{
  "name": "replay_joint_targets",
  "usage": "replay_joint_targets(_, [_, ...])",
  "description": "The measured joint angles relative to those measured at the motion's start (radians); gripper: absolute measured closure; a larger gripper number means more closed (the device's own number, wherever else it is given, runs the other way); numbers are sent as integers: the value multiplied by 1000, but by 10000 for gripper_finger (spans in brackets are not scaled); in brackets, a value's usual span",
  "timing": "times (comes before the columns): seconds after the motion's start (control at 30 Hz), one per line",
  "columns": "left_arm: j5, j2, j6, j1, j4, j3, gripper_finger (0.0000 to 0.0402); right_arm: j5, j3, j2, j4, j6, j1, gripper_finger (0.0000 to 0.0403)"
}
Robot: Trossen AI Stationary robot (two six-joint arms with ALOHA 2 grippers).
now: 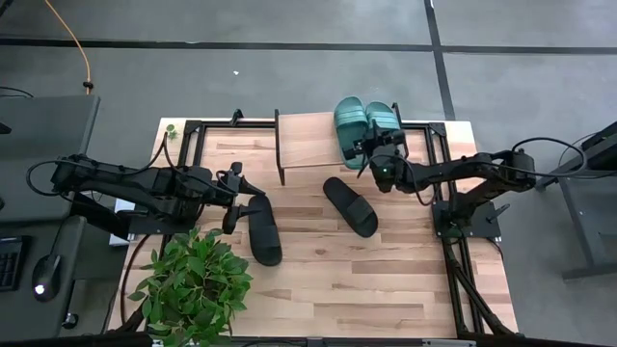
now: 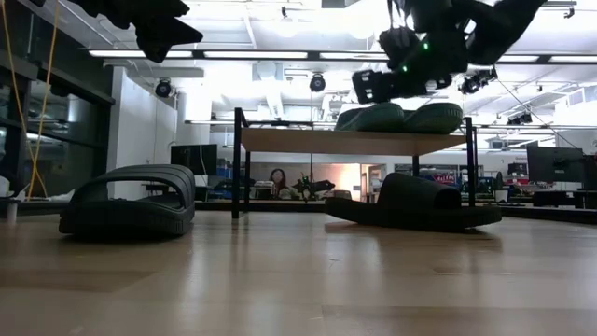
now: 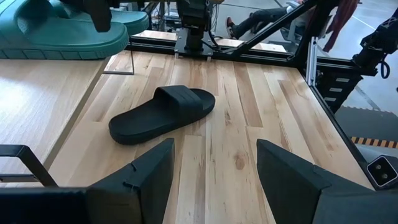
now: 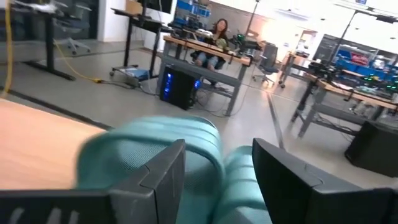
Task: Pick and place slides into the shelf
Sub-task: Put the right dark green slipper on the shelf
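From above, the shelf point(image 1: 307, 141) stands at the far middle of the butcher-block table point(image 1: 386, 280), with two teal slides point(image 1: 364, 123) side by side on its right end. One black slide point(image 1: 349, 205) lies on the tabletop near the shelf's front right corner; the other black slide point(image 1: 262, 229) lies farther left, just beside the left gripper point(image 1: 234, 193). The right gripper point(image 1: 374, 159) hovers at the near ends of the teal pair. A potted plant point(image 1: 188, 281) fills the near left corner.

The level view adds height: the teal slides point(image 2: 401, 118) rest on the plank, the right gripper point(image 2: 396, 79) hangs just above them, and both black slides sit flat on the tabletop, clear of the shelf's legs. A person sits in the room behind.

The left wrist view shows its fingers point(image 3: 149, 171) about half open and empty, the right-hand black slide point(image 3: 163, 114) well beyond them.

The right wrist view shows its fingers point(image 4: 163, 168) also only part open, empty, over a teal strap point(image 4: 155, 140).
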Motion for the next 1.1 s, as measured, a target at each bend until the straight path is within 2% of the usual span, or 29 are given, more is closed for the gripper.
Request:
replay_joint_targets(0.4, [0, 0, 0, 0, -1, 0, 192, -22, 177, 0, -148, -153, 195, 226])
replay_joint_targets(0.7, [0, 0, 0, 0, -7, 0, 192, -12, 206, 0, -305, -145, 304, 226])
replay_joint_targets(0.97, [0, 0, 0, 0, -6, 0, 192, -9, 206, 0, -481, -21, 415, 226])
replay_joint_targets(1.1, [0, 0, 0, 0, -5, 0, 192, -11, 206, 0, -548, -13, 477, 226])
